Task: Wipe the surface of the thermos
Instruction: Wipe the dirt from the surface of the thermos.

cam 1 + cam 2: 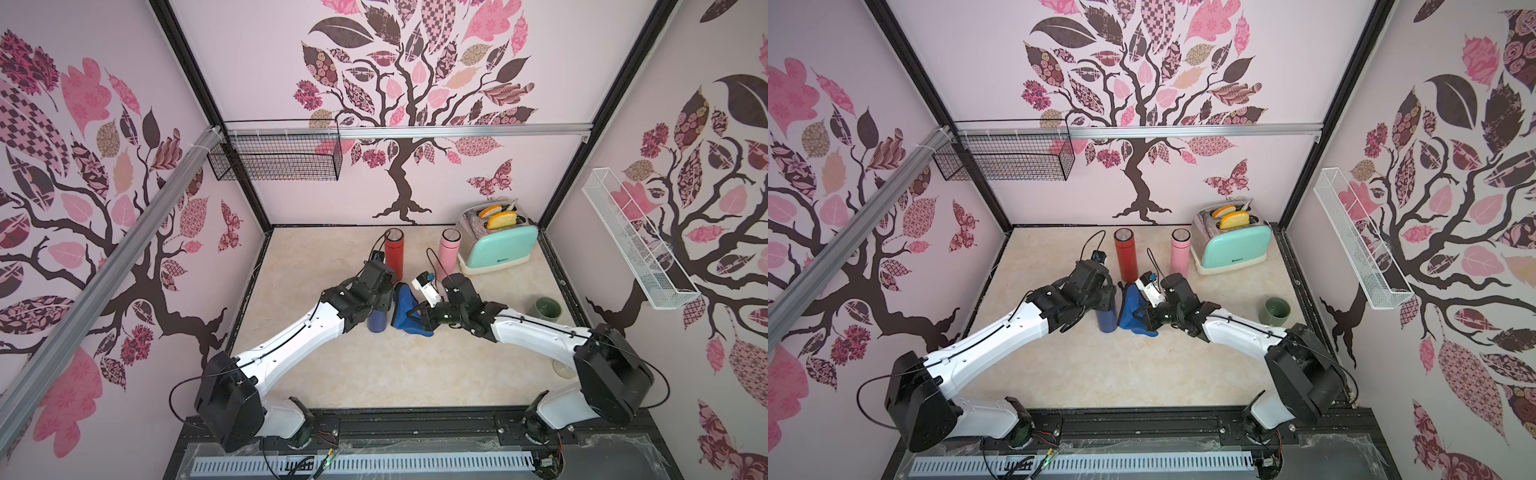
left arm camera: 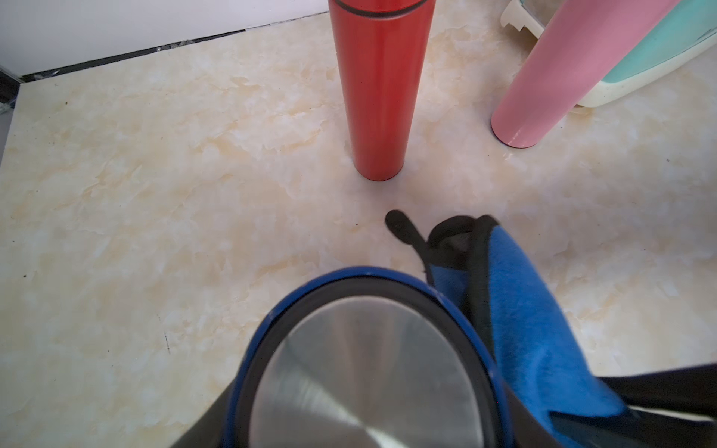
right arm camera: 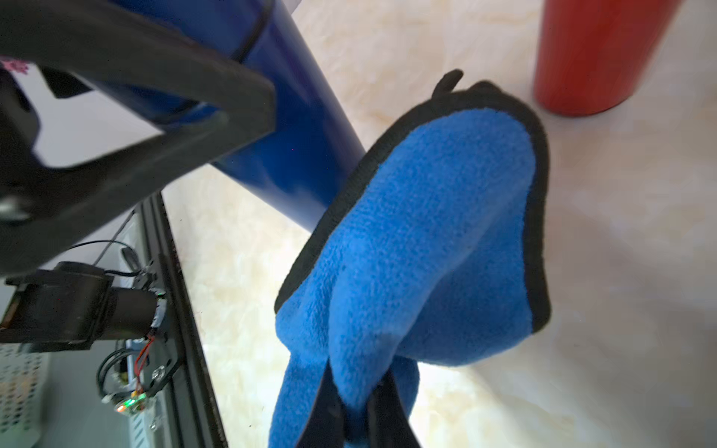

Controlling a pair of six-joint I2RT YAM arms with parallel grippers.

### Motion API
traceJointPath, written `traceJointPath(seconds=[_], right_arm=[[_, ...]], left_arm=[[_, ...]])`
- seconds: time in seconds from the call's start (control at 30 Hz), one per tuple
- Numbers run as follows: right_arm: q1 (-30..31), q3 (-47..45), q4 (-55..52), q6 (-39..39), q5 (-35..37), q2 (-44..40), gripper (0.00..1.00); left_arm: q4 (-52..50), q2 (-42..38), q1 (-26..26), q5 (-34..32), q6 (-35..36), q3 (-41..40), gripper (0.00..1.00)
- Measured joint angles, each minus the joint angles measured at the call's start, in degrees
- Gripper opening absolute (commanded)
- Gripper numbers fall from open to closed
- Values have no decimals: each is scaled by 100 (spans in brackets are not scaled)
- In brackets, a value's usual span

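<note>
Left gripper (image 1: 379, 306) clamps the upright blue thermos (image 1: 377, 323) near its lid, mid-table in front of the red thermos (image 1: 394, 253), likely steadying it while the right gripper (image 3: 359, 391), pinching a blue cloth (image 3: 426, 240), holds it just off its side.

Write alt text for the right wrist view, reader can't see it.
A blue fleece cloth with black edging, pinched in the shut jaws of the right gripper, is in front of a glossy dark-blue cylindrical thermos, which the left gripper clasps near its cap. A red cylindrical thermos stands nearby on the beige marbled tabletop.
</note>
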Motion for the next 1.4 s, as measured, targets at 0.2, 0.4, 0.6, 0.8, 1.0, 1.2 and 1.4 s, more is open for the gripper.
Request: traceJointPath(seconds=[0.2, 0.4, 0.6, 0.8, 1.0, 1.2, 1.4], right_arm=[[385, -363, -551, -852, 1364, -651, 0], [1154, -597, -581, -1941, 2365, -839, 0], [1899, -730, -402, -3056, 3241, -964, 0], [2520, -732, 310, -4623, 4225, -876, 0], [2544, -730, 1252, -5952, 4887, -452, 0], [2566, -715, 2170, -6784, 5313, 11, 0], [2594, -706, 3005, -7138, 5595, 487, 0]], left_arm=[[-122, 323, 243, 358, 186, 385, 0], [-184, 518, 358, 632, 339, 610, 0], [-197, 540, 358, 767, 452, 645, 0], [-214, 560, 361, 863, 535, 675, 0], [-310, 581, 363, 946, 592, 739, 0], [-337, 592, 365, 992, 610, 756, 0], [-339, 592, 365, 1003, 610, 756, 0]])
